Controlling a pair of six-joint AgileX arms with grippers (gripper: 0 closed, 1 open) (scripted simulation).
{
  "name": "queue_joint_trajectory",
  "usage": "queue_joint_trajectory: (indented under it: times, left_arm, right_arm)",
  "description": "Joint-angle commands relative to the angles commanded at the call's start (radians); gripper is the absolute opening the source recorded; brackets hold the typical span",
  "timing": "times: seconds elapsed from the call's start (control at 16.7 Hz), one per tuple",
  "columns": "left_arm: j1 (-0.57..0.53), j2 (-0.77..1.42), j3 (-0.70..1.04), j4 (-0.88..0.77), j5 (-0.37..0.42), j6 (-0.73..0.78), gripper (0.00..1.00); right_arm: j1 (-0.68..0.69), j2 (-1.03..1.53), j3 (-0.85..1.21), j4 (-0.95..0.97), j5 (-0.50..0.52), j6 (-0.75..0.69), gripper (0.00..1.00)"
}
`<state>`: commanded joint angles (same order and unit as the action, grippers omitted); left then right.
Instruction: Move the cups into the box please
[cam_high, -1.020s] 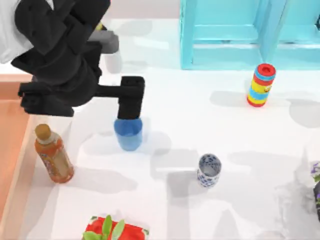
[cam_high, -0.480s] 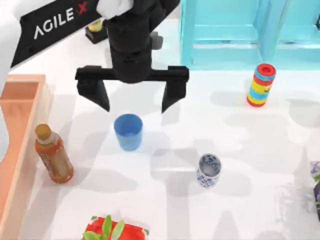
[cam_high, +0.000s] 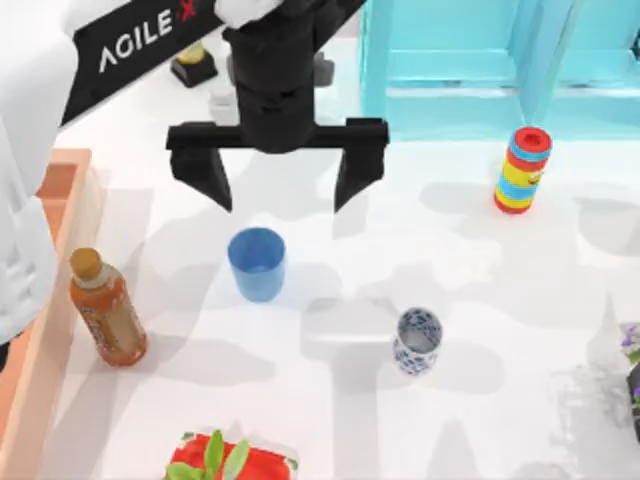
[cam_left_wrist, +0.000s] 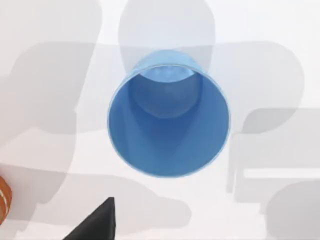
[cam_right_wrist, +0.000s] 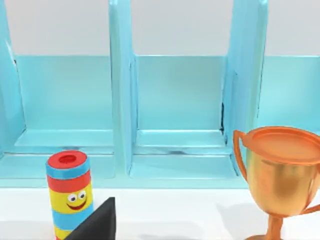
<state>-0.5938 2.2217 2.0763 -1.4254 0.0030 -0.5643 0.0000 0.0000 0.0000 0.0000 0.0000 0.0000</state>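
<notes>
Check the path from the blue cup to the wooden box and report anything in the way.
The amber bottle stands between the blue cup and the box, slightly nearer the camera. The open left gripper hovers above the cup.

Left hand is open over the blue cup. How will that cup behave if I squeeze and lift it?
The blue cup looks thin-walled and empty in the left wrist view, so probably light, possibly flexing under a hard squeeze. Its taper narrows toward the base, so it may slide down out of the left hand if gripped low. Standing upright and open, a nudge could tip it.
</notes>
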Motion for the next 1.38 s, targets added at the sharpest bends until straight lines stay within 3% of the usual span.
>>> queue_joint_trajectory:
  times: [0.24, 0.66, 0.96, 1.38]
  left_arm:
    - [0.001, 0.002, -0.041, 0.041, 0.000, 0.001, 1.00]
    - [0.003, 0.037, -0.305, 0.345, 0.000, 0.003, 1.00]
    - [0.003, 0.042, -0.330, 0.372, 0.000, 0.003, 1.00]
    - [0.003, 0.042, -0.330, 0.372, 0.000, 0.003, 0.47]
  right_arm:
    - [0.000, 0.000, 0.000, 0.000, 0.000, 0.000, 1.00]
    - [0.000, 0.000, 0.000, 0.000, 0.000, 0.000, 1.00]
    - [0.000, 0.000, 0.000, 0.000, 0.000, 0.000, 1.00]
    - [0.000, 0.000, 0.000, 0.000, 0.000, 0.000, 1.00]
